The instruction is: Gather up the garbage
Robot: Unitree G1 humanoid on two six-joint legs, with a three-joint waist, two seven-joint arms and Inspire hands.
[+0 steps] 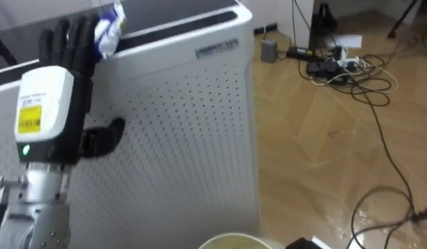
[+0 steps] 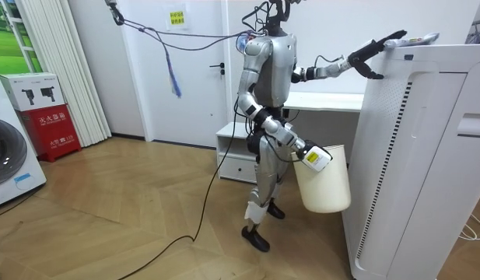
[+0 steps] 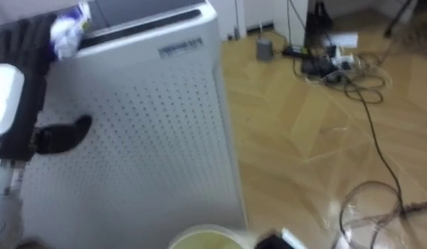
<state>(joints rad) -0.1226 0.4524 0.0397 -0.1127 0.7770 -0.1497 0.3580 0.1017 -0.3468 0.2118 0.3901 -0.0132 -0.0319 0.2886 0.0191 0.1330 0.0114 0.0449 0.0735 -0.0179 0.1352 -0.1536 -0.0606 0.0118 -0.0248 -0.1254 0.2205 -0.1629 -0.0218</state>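
Note:
A crumpled white and blue wrapper (image 1: 109, 29) lies on top of a tall white perforated appliance (image 1: 192, 131), near its left back edge. My left hand (image 1: 64, 69) is raised against the appliance's front. Its fingers are straight and the fingertips (image 1: 78, 31) reach the wrapper, while the thumb (image 1: 106, 135) sticks out sideways. In the room view the left hand (image 2: 376, 50) stretches out to the appliance's top, where the wrapper (image 2: 415, 38) lies. My right hand (image 2: 313, 158) hangs low and grips the rim of a cream bucket (image 2: 325, 183). That bucket's rim (image 1: 230, 241) shows below.
I stand on a wood floor (image 1: 324, 152) close to the appliance (image 2: 418, 155). A power strip with tangled cables (image 1: 338, 66) lies on the floor at the back right, and a cable (image 1: 386, 145) runs forward from it. A white desk (image 2: 325, 101) stands behind me.

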